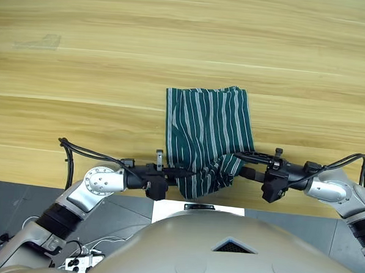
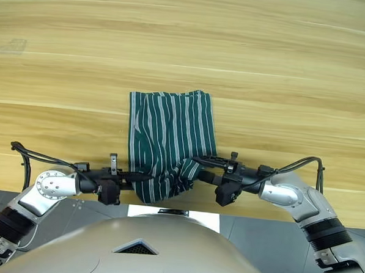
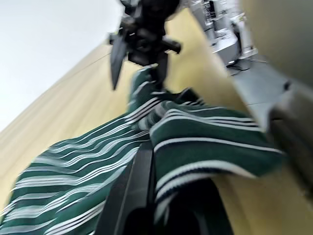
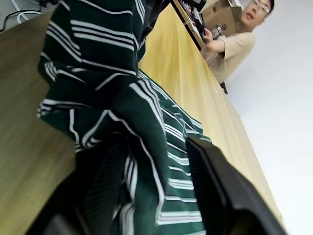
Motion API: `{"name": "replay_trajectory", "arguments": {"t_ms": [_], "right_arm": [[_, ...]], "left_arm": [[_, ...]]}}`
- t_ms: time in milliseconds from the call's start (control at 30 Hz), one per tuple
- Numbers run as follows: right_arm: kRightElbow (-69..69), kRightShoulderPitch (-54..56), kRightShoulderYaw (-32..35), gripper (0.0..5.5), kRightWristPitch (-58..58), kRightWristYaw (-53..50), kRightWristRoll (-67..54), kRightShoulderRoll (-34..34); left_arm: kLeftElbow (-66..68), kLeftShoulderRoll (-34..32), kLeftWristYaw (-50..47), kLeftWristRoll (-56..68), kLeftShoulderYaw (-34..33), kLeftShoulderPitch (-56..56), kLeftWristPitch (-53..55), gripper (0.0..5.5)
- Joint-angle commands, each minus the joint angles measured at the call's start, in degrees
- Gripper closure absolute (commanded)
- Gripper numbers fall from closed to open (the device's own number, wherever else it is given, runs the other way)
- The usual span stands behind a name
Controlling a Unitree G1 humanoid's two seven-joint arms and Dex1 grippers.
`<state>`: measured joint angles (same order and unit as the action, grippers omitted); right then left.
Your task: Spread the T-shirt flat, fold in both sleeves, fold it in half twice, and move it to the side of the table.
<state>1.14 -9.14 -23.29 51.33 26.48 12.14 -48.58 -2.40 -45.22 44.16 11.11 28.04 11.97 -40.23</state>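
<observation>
Left gripper (image 1: 187, 172): fingers closed together on the T-shirt (image 1: 207, 125), pinching the cloth at its 7 o'clock corner. In the left wrist view one finger (image 3: 139, 181) lies under a raised fold of striped fabric, which drapes over it on both sides.

Right gripper (image 1: 237, 164): fingers stand apart, reaching into the garment's 4 o'clock corner. In the right wrist view, bunched cloth fills the gap between the two fingers (image 4: 220, 191). No firm clamp can be confirmed on this side.

T-shirt: dark green with thin white stripes, folded to a narrow upright panel with its long axis running 12 to 6 o'clock. The far edge, at 12 o'clock, lies flat and roughly square. The near edge, at 6 o'clock, is rumpled and gathered between the two grippers, just at the near rim of the surface.

Tabletop (image 1: 81, 76): light wood grain in long planks running 9 to 3 o'clock. The garment sits at its 6 o'clock edge, about midway across.

Room: grey floor (image 1: 8, 194) shows below the near rim toward 8 o'clock. A pale wall (image 4: 283, 98) rises beyond the far end of the tabletop in the right wrist view.
</observation>
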Motion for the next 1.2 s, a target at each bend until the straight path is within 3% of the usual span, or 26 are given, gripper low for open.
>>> {"name": "replay_trajectory", "arguments": {"t_ms": [33,200,400,700,733,1000,1133,1200], "right_arm": [[7.04,6.36,2.38,3.16,-3.69,0.42,-5.80,5.38],[18.17,15.55,4.38,3.16,-8.72,0.25,-9.77,15.10],[31.44,24.93,7.00,3.16,-10.62,-2.12,-7.93,23.18],[42.01,31.64,8.43,3.16,-7.32,-6.63,-3.71,29.31],[42.26,31.85,8.58,3.13,-7.06,-7.31,-3.32,29.70],[37.99,30.76,10.53,1.76,-10.85,-13.99,-1.46,34.56],[40.95,32.00,11.64,1.12,-13.06,-18.27,-0.15,35.97],[41.57,32.42,11.30,1.12,-13.27,-18.12,0.10,36.77]], "left_arm": [[7.49,6.74,-0.82,7.03,-5.44,-6.38,6.64,5.36],[22.36,18.76,-3.73,9.64,-10.41,-16.83,19.51,5.36],[36.47,27.00,-5.51,7.10,-15.19,-26.23,26.03,5.36],[53.58,31.89,-8.42,2.45,-20.97,-37.25,27.10,5.36],[55.09,32.23,-8.74,2.19,-21.57,-38.25,27.59,5.02],[60.27,34.45,-9.05,1.75,-26.00,-39.95,31.99,3.80],[52.35,35.60,-4.22,6.74,-29.56,-35.49,36.18,3.74],[46.47,36.09,-2.27,9.38,-30.80,-32.88,38.96,3.74]]}}
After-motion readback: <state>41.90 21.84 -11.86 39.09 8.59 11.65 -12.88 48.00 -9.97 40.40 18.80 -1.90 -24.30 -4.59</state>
